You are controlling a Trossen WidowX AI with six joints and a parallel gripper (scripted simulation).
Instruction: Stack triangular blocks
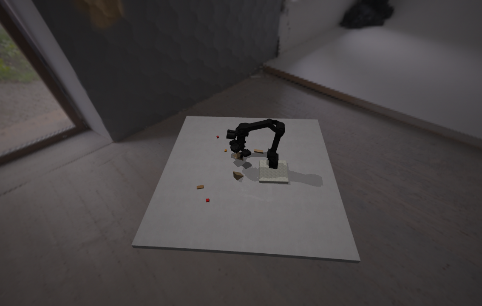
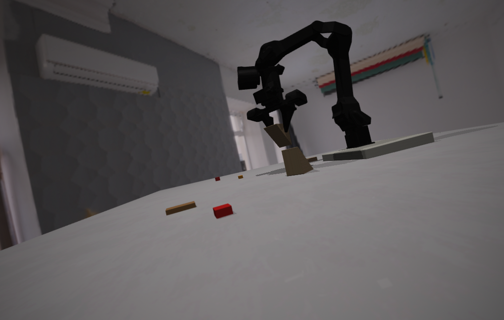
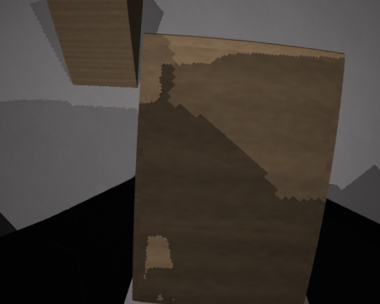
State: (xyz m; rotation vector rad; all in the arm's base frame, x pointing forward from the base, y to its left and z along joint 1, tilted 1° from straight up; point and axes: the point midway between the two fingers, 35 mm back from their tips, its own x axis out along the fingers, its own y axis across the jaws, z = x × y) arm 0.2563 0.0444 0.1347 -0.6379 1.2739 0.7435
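On the grey table (image 2: 365, 238), from left to right: a flat brown bar (image 2: 180, 207), a red cube (image 2: 222, 210), then the gripper (image 2: 279, 119), its jaws clamped on one triangular block (image 2: 278, 134) held tilted in the air. Just below and slightly right, not touching it, the second triangular block (image 2: 296, 160) rests on the table. Farther right the arm's base plate (image 2: 409, 142) lies flat.
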